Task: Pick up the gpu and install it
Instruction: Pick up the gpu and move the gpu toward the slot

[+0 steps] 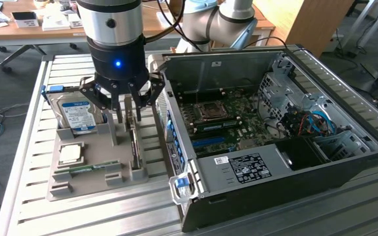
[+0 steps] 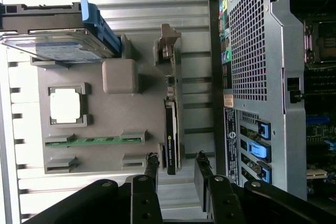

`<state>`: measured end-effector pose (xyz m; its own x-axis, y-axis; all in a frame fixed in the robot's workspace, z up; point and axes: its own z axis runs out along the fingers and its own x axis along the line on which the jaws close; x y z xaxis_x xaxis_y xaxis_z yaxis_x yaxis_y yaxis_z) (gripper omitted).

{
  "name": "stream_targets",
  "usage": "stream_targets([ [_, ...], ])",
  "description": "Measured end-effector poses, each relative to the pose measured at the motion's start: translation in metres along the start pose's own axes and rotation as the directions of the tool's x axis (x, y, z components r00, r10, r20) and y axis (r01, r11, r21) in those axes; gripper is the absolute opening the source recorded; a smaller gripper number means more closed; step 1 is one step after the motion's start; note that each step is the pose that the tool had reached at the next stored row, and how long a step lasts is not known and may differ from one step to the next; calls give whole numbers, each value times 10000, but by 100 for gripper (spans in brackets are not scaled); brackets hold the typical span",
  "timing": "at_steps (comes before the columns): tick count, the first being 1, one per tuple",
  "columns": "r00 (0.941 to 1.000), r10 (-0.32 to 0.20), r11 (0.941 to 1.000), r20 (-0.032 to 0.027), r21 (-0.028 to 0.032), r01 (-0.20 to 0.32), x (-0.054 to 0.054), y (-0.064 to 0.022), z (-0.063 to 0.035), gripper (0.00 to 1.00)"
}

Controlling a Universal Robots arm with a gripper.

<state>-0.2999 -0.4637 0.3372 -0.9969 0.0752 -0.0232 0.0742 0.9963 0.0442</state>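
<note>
Grey plastic holder [image 1: 87, 184] on the slatted metal tabletop [image 1: 97, 216] carries the gpu [image 2: 171, 124], which we see standing on edge in its slots, just beside the open computer case [image 1: 287, 147]. Our gripper [image 2: 176, 161] hangs over one end of the card, jaws apart, one on either side, neither touching. A hard drive [image 1: 77, 113] stands upright in the same holder.
</note>
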Motion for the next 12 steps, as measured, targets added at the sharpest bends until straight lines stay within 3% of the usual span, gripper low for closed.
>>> stream_targets([
  [12, 10000, 1, 10000, 2, -1, -1, 3, -2, 46, 42],
])
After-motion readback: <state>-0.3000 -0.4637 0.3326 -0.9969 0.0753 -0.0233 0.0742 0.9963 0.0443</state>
